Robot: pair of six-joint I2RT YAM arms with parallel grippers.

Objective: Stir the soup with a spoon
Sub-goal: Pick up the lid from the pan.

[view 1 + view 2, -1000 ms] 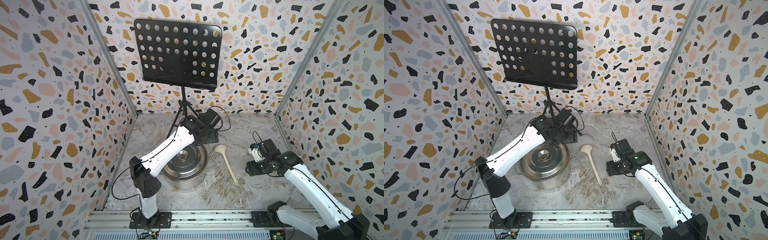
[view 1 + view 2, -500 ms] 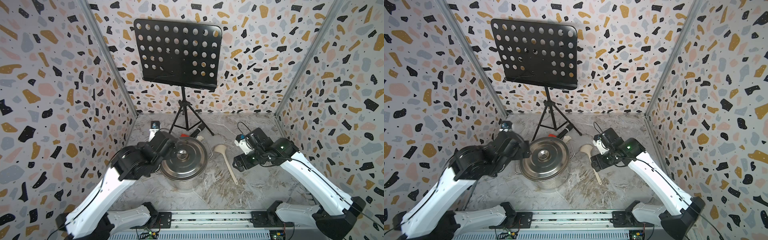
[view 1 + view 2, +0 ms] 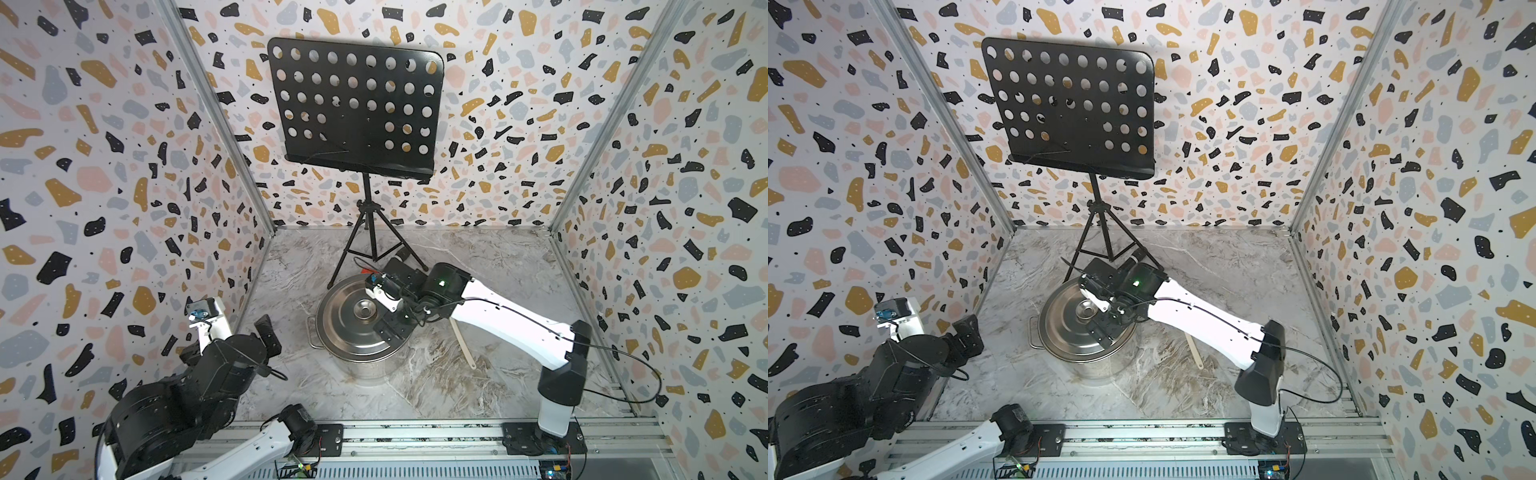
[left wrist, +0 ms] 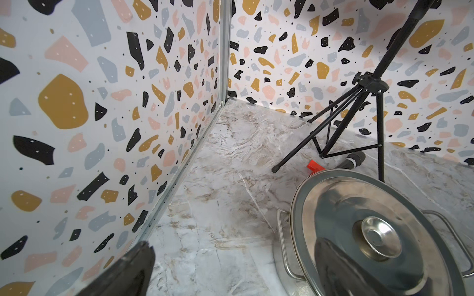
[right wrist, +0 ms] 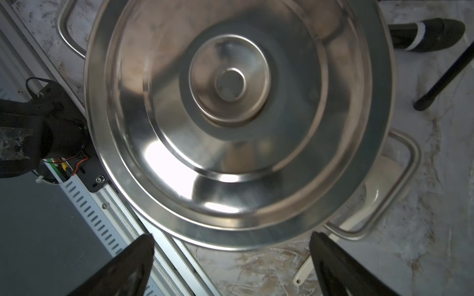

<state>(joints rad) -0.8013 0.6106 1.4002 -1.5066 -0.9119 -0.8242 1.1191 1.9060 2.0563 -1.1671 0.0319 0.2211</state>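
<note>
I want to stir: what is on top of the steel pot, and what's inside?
A steel lid covers the pot, with the open right gripper above it. The lid hides the inside.

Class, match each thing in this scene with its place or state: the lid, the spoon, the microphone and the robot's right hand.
Things: 1 lid; 2 spoon; 3 microphone; 4 right hand.
Places or states: A open, above the lid; B on the table, beside the pot; C covering the pot; D by the legs of the music stand.
Pairs: 1-C; 2-B; 3-D; 4-A.
</note>
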